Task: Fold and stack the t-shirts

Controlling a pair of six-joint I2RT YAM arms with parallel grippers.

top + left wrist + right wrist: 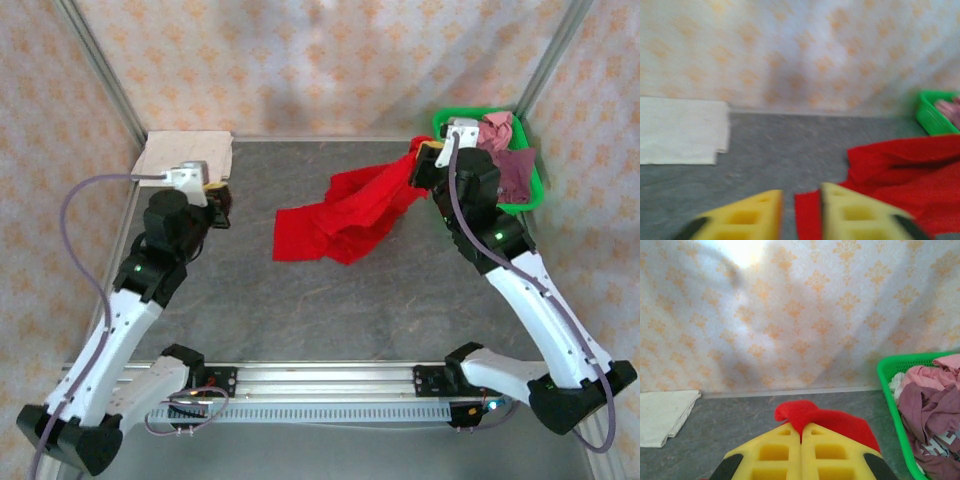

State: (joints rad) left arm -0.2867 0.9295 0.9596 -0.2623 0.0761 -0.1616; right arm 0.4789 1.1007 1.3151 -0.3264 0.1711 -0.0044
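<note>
Red tee: plain, bright, unfolded, crumpled. One end raised and pinched between the closed fingers of right gripper. The rest sags down onto the table, centre-right, with a rumpled flap spread at its left end.
Cream tee: folded into a flat rectangle, far-left corner.
Maroon tee, pale print, and pink tee: bunched together in the basket, far right.

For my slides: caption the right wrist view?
Right gripper shut on red t-shirt, green basket at right, cream t-shirt at left.
</note>
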